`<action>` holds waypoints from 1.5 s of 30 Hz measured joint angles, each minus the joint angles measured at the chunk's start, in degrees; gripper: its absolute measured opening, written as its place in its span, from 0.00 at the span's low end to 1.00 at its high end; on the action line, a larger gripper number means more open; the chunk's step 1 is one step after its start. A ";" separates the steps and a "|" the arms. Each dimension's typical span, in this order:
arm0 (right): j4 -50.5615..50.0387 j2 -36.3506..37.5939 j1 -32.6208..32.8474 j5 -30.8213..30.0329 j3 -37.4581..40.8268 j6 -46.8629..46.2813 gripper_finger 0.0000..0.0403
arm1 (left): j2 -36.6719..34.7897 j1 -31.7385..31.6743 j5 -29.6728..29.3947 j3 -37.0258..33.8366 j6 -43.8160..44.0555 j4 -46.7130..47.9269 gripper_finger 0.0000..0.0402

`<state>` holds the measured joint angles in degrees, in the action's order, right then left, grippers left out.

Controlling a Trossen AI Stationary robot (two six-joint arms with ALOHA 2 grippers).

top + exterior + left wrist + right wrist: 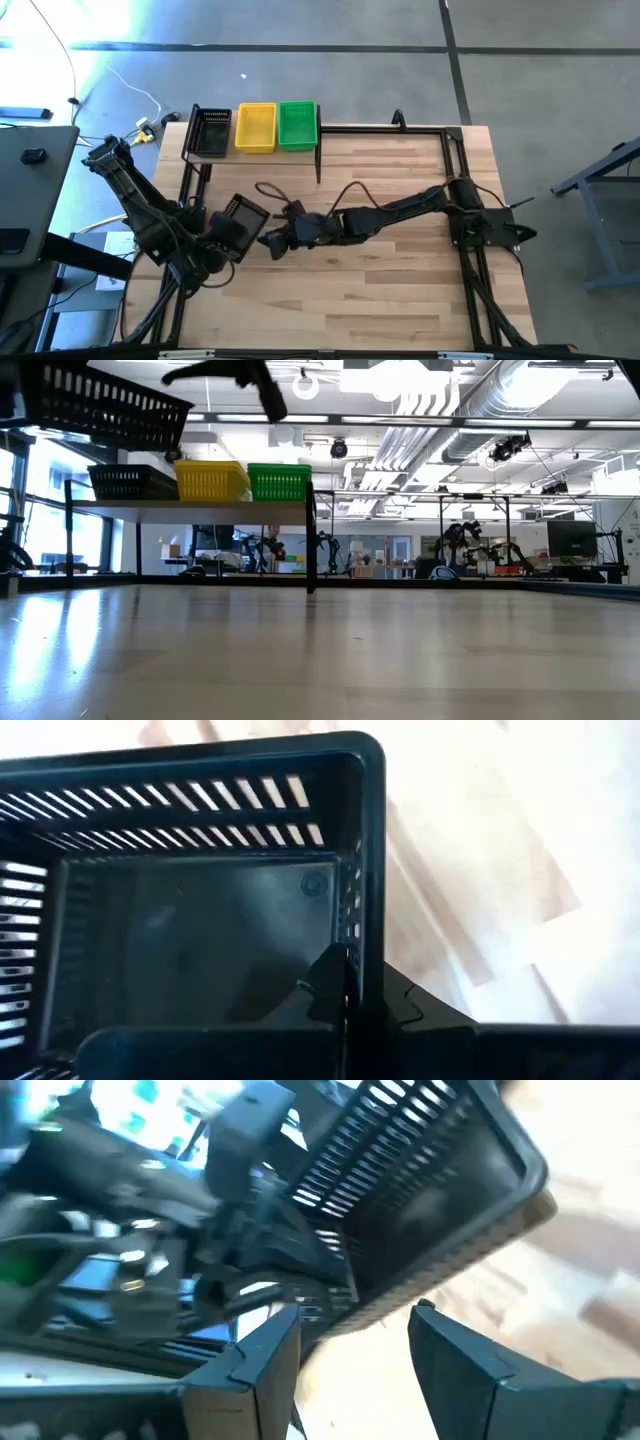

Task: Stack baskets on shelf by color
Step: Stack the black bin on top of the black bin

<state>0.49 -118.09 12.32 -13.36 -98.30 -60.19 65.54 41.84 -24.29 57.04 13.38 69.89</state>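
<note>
Three baskets are already lined up on the shelf (pixel 318 137), black, yellow, green, while one more black basket (pixel 243 213) is clamped by the left gripper (pixel 222 232) above the table, just ahead of the spread-open, empty right gripper (pixel 272 243), so shelving it is what's left.

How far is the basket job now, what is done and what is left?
Done: black, yellow and green baskets sit on the shelf. In hand: the left gripper is shut on another black basket, lifted off the table; the right gripper is open beside it. Left: putting it on the shelf's black one.
</note>
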 joint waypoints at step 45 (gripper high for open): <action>-4.55 15.59 -24.91 31.30 0.00 32.20 0.42 | -20.67 -47.59 -8.63 17.50 -35.71 17.33 0.00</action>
<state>-4.05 -102.50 -12.59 17.94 -98.30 -27.99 44.87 -5.75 -32.92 74.54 -22.33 87.22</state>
